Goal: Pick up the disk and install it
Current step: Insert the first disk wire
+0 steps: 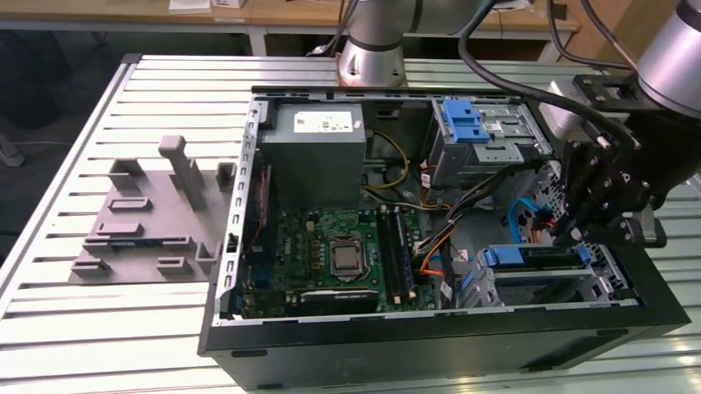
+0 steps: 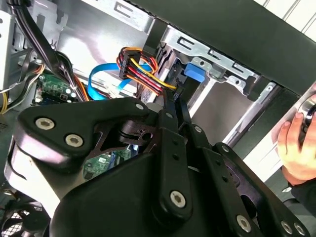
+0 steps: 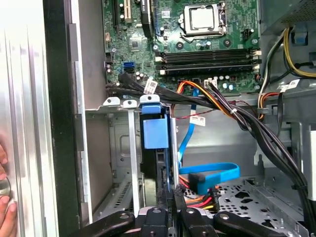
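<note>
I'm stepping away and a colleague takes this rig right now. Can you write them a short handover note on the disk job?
Gripper: fingers together, low inside the open computer case, at the drive cage.
Disk: standing on edge in a cage slot, blue bracket showing, right in front of the gripper.
Done: disk is picked up and in the slot.
Left: whether it is fully seated cannot be told.
Note: a person's hand rests by the case's outer wall.

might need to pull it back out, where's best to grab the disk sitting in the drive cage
Probably take the disk by its exposed blue-bracket edge, pinching across its thin thickness. It stands on edge in the metal drive cage, whose walls cover its flat faces, so come straight in from the case's open side, in line with the slot.
</note>
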{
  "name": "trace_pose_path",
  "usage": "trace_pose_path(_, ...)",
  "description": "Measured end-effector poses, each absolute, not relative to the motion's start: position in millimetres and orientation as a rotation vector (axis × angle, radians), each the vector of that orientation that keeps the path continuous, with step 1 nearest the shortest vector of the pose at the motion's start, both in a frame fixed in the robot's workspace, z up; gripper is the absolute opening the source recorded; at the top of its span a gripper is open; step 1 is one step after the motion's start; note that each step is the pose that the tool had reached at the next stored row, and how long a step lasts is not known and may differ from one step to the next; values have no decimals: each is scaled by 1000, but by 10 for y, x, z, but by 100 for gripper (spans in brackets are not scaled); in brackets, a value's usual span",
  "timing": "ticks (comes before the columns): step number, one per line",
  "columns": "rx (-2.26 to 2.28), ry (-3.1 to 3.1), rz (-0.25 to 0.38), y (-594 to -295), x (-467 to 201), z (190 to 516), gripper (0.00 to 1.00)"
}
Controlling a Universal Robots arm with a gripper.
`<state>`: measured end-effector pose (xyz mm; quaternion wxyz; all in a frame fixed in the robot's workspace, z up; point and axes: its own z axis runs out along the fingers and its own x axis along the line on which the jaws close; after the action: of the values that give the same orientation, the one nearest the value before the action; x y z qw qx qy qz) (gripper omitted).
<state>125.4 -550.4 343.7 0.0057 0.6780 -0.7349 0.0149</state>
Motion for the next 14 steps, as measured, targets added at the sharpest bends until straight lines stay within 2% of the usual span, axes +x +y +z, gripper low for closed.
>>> trace_pose_path(14,2142,-2283,46,-5510,1229,3371,16)
